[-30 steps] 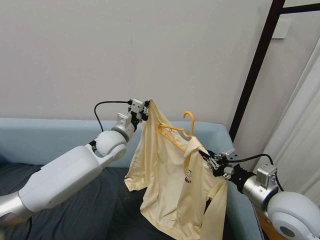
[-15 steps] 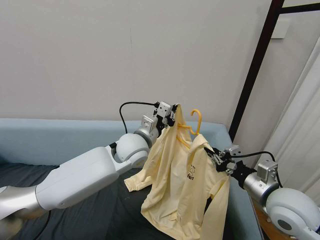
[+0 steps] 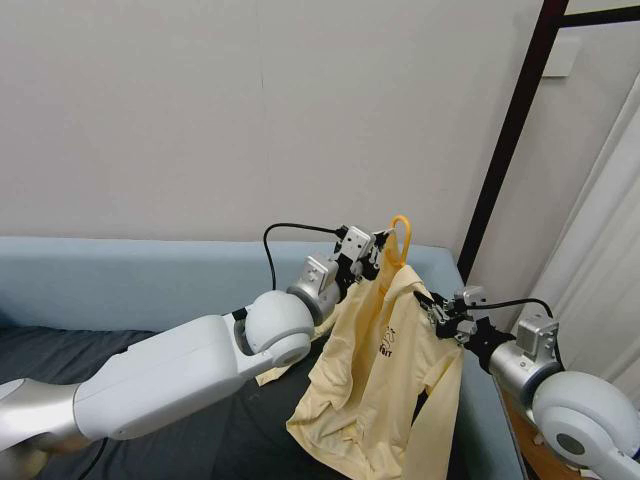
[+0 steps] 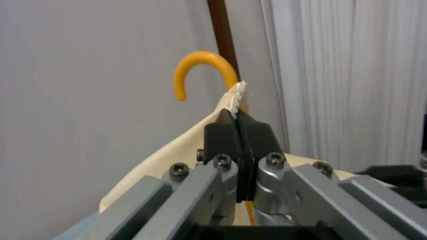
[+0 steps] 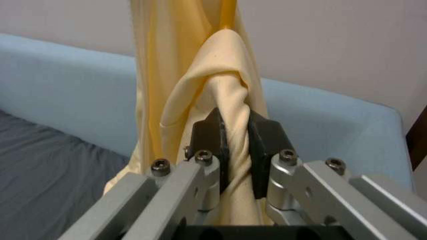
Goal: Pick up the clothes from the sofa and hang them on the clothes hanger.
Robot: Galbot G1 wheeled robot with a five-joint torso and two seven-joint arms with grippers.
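Risks first. The left tool (image 4: 237, 117) pinches only a thin edge of the yellow shirt (image 3: 385, 380) at the collar. Any tug as the arms go toward the rack could probably pull that edge out, and the shirt would slide off the hanger (image 3: 400, 235). The right tool (image 5: 235, 137) has a fatter bunch of cloth at the shoulder, so it looks safer. If the two arms spread apart, though, the cloth stretches and the hanger may tip. The right tool appears to hold the hanger's arm through the cloth, which keeps the hook upright, but the hook may still miss the bar. The rack post (image 3: 510, 140) stands off to the right, apart from the hook, so there is a reach to make yet. The hem hangs low over the dark blanket (image 3: 150, 420) on the sofa (image 3: 120, 280) and could snag or drag.

Positions: the shirt is draped on the hanger, up in the air above the sofa's right end. The left tool is clamped tight on the collar just beside the orange hook. The right tool is clamped on the shoulder cloth, lower and to the right. The curtain (image 3: 610, 250) is behind the right arm.
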